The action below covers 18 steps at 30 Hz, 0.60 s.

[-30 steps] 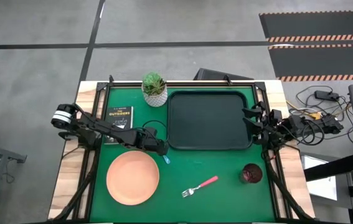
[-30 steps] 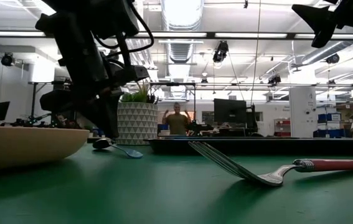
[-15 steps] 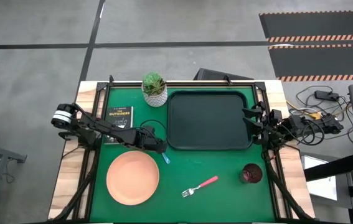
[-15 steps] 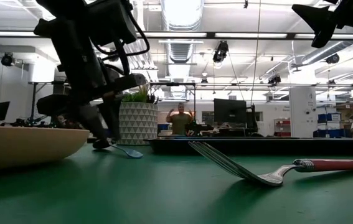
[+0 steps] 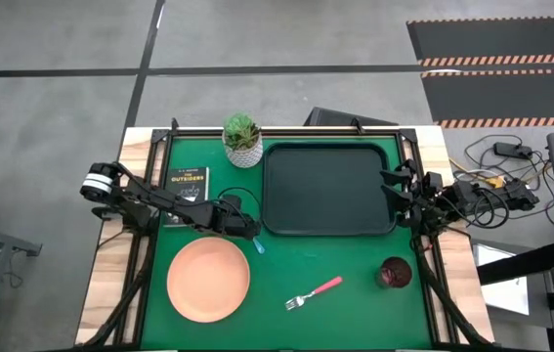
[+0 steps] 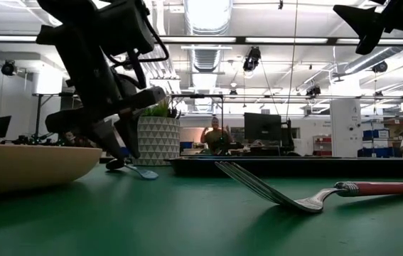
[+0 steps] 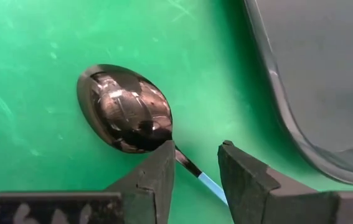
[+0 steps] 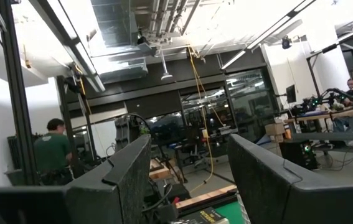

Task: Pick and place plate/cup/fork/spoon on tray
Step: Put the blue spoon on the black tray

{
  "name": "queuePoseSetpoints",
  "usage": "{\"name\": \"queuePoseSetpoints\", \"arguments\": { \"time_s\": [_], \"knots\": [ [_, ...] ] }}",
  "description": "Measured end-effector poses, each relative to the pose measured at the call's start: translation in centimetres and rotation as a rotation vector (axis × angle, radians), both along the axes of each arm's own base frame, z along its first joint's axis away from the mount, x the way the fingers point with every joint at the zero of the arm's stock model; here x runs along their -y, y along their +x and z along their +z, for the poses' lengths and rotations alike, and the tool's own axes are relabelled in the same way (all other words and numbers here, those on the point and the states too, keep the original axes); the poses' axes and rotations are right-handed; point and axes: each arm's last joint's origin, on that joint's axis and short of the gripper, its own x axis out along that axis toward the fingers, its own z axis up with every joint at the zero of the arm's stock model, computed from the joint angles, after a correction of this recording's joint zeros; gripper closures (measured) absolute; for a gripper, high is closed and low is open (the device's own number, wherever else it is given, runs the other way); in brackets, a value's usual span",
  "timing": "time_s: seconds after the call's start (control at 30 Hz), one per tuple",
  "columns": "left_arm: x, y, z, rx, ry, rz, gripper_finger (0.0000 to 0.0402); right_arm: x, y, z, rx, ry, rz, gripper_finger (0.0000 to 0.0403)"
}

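The left gripper (image 7: pixel 196 169) has its fingers spread astride the spoon's (image 7: pixel 126 117) neck, not yet pinching; the spoon lies on the table (image 5: pixel 355 274) beside the tray's (image 5: pixel 327 188) near-left corner. The right gripper (image 8: pixel 188 180) waits spread at the table's right edge.

A green-topped bench (image 5: pixel 355 293) is seen from above. A black tray (image 5: pixel 327 189) is set toward the far edge, right of centre, with a potted plant (image 5: pixel 242 140) just beside its far left corner and a small black book (image 5: pixel 186 183) nearer the left edge. A salmon-orange plate (image 5: pixel 208 279) is placed toward the near left corner. A pink-handled fork (image 5: pixel 314 292) is laid near the near edge, and a maroon cup (image 5: pixel 395 273) stands toward the right edge. The left gripper (image 5: pixel 248 233) is lowered between plate and tray, over the blue-handled spoon (image 5: pixel 259 245). The right gripper (image 5: pixel 392 188) is held at the tray's right edge.
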Motion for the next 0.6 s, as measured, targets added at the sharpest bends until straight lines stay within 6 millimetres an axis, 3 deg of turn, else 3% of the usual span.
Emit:
{"name": "queuePoseSetpoints", "arguments": {
  "time_s": [0.37, 0.6],
  "knots": [
    [-0.22, -0.7, -0.84, -0.023, 0.014, -0.001, 0.0301, 0.0, 0.0, 0.0, 0.007, 0.023, 0.011, 0.0202],
    [-0.25, -0.82, -0.93, -0.047, 0.023, -0.025, 0.0367, 0.0, 0.0, 0.0, 0.007, 0.023, 0.011, 0.0202]
  ]
}}
